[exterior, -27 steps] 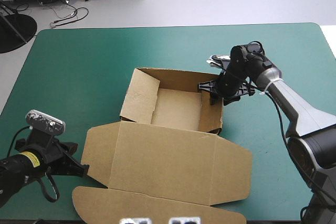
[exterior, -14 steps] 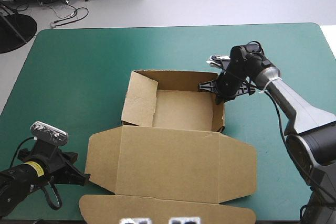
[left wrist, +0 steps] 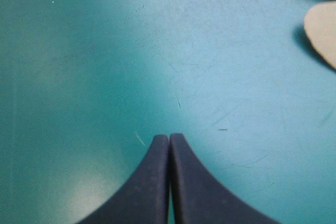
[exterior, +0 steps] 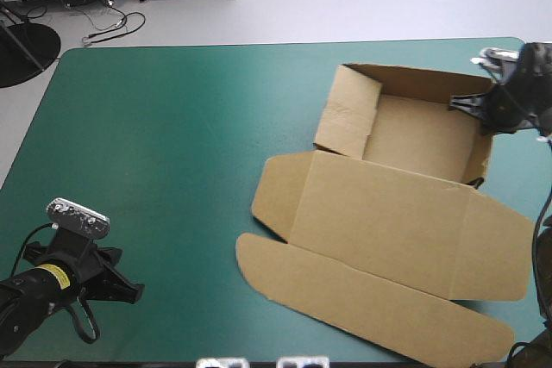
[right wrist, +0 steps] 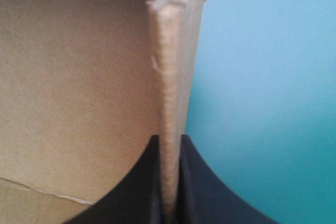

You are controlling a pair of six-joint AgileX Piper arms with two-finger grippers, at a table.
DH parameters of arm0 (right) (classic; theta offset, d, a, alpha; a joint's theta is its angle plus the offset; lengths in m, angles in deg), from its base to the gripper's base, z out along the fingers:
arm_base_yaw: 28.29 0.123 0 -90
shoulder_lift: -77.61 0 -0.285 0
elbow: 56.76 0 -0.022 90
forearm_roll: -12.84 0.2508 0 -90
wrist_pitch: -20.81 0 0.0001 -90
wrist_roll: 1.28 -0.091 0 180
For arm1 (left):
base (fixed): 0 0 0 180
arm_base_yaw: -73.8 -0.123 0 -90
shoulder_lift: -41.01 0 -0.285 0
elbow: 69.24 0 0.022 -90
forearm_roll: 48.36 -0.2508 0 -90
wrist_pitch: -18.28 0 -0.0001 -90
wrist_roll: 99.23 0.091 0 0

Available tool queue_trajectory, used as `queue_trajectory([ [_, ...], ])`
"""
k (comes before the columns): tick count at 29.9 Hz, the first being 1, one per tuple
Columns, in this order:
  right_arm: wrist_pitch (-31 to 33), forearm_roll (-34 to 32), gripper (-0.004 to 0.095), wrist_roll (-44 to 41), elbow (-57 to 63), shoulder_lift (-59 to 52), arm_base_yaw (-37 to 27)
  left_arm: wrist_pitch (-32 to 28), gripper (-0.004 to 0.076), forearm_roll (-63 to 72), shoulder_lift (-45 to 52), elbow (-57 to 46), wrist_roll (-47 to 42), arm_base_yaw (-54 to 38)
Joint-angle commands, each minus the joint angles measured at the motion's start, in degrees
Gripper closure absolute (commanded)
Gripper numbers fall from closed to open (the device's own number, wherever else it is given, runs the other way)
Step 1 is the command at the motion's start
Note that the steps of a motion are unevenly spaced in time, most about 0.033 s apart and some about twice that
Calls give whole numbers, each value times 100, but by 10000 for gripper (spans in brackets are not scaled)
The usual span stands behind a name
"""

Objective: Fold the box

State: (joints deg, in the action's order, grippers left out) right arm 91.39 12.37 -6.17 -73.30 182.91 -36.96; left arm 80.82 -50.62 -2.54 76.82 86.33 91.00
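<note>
My right pincer [right wrist: 169, 142] grips a side wall of the box [exterior: 388, 213], which lies by the bench's [exterior: 172, 127] far right corner. My left pincer [left wrist: 169, 137] sits closed, empty. I fear dragging the box over the right edge.

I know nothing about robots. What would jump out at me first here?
The big brown box, an open tray with its lid lying flat, sprawls over the right half of the teal-green table. The right end effector pinches the tray's right wall. The left end effector sits shut over bare table near the front left corner.
</note>
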Motion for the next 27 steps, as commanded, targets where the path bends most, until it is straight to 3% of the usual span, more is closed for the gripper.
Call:
queue_trajectory([
  [1, 115, -173, 928, 273, -196, -348, -770, -455, 734, -42, -2, 148, -45, 32],
  [8, 33, -442, 928, 341, -196, -29, -1871, -804, 734, -42, -2, 148, -45, 32],
  [15, 98, -409, 900, 571, -196, 394, -1967, -834, 734, -42, -2, 148, -45, 32],
  [20, 115, -382, 654, 695, -196, 419, -1967, -834, 734, -42, -2, 148, -45, 32],
  [23, 115, -44, 519, 865, -196, 398, -1967, -834, 734, -42, -2, 148, -45, 32],
  [27, 115, 326, 440, 1198, -196, 328, -1967, -834, 734, -176, -2, 148, -33, 32],
])
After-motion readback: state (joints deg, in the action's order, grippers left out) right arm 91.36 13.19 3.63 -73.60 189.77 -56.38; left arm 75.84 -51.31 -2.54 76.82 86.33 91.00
